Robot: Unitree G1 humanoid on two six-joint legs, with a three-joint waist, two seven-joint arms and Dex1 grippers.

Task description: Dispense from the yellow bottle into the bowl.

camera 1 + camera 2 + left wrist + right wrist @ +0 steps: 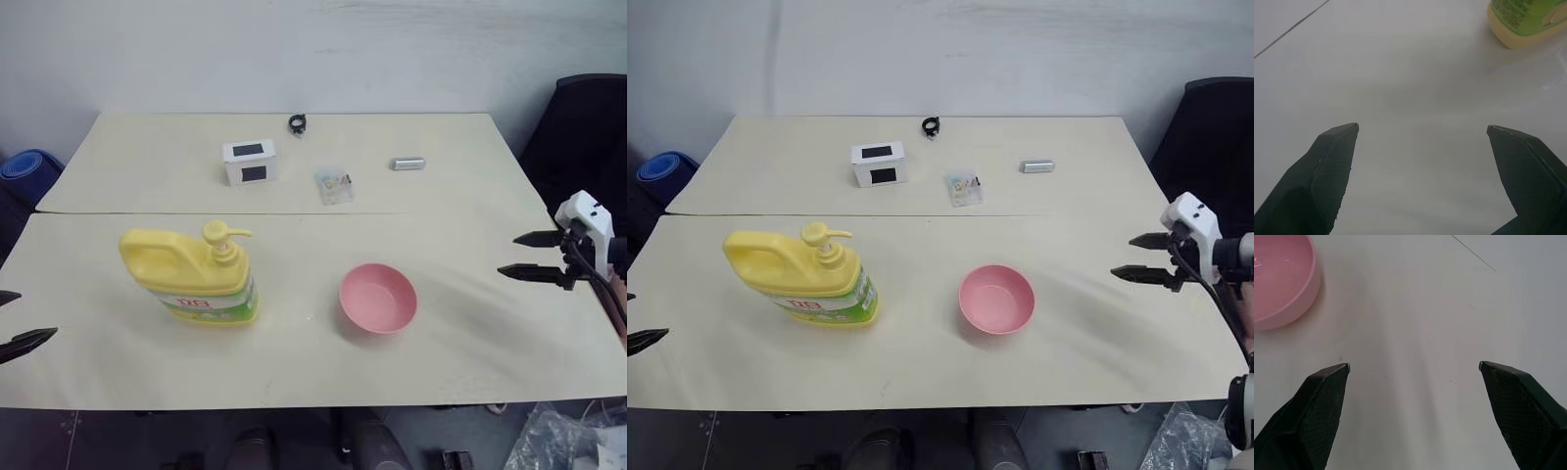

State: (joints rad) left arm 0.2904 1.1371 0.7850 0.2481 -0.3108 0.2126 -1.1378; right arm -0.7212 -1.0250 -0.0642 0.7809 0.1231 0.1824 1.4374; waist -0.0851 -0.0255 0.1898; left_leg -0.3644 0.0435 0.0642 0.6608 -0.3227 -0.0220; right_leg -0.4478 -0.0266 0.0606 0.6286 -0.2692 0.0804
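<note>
My left gripper [1422, 128] is at the left edge of the table [470, 333]. Its two black fingers are wide apart with nothing between them. From my head I can see just its fingertips [39, 336], because the rest is cut off.

My right gripper [517, 255] is out over the right side of the table. Its fingers are wide apart too and hold nothing.

The yellow bottle [191, 279] stands on the near left part of the table, with its pump on top. My left wrist camera catches just one bottom corner of it. I cannot read the red words on its label.

The pink bowl [378, 298] sits to the right of the bottle, well apart from it. My right wrist camera sees part of its rim.

At the far side there is a white box [250, 162], a small clear packet [334, 185], a little silver thing [408, 164] and a black ring [298, 123]. They are too small to make out well.
</note>
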